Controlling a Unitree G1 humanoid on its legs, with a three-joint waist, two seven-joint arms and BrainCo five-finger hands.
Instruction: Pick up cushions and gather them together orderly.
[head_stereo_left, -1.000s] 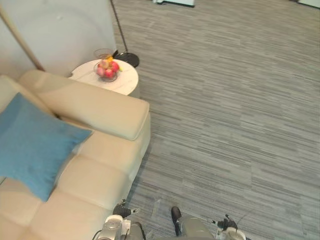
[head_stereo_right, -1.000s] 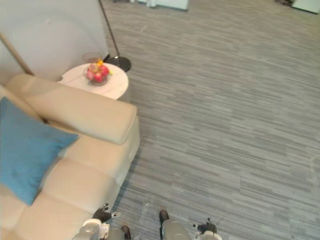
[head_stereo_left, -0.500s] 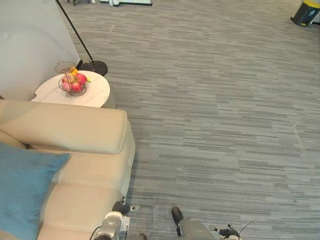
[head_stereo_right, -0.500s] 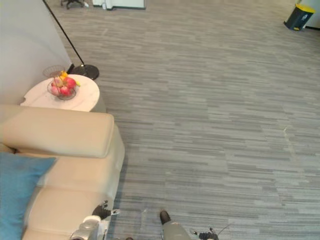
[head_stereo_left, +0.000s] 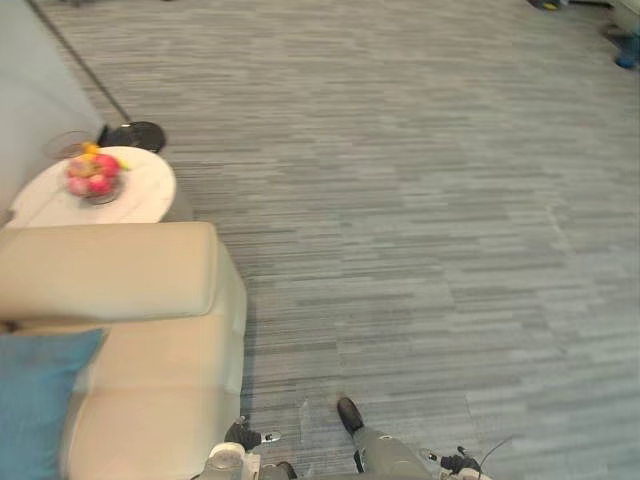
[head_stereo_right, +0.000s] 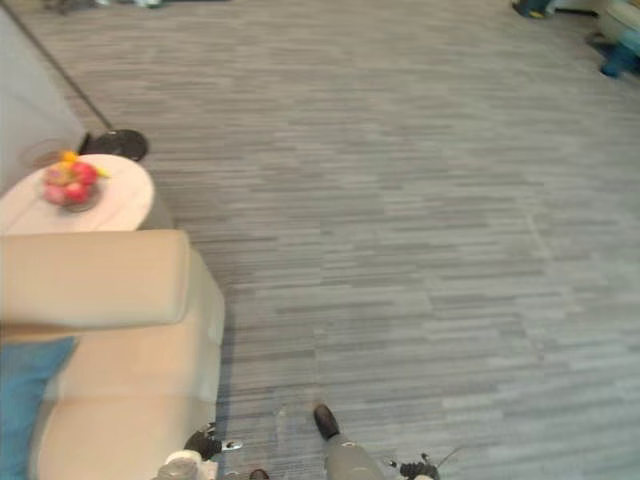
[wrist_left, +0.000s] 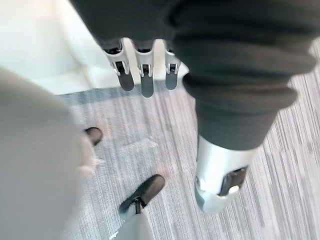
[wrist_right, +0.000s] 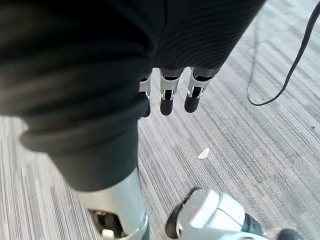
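While the head turns: the whole view has swung toward the robot's right since a second ago. That is the camera's move, not the things'.
Change: the cushion (head_stereo_left: 35, 400) lay broad across the seat a second ago. Now just its blue corner shows at the lower left edge, and the bare floor (head_stereo_left: 420, 230) takes up most of the view.
Meaning for the task: the robot seems to be looking about or turning from the sofa (head_stereo_left: 150, 350), perhaps to seek more cushions. None lies on the floor ahead, and no pick-up has begun.
Cushion: blue, plain matte cloth, soft-looking. It lies on the sofa's seat just below the padded arm, with most of it cut off by the view's edge.
Sofa: cream, thickly padded, close by the left hand but well apart from the right as they hang.
Worktop (head_stereo_left: 140, 195): small, round and white, just past the sofa's end. It carries a fruit bowl (head_stereo_left: 92, 178), and a dark lamp base (head_stereo_left: 135, 135) stands on the floor beyond it.
Left robot hand (wrist_left: 146, 75): hangs down near the sofa's front, fingers straight and slack — nothing in it.
Right robot hand (wrist_right: 167, 97): hangs over the floor, fingers straight, empty.
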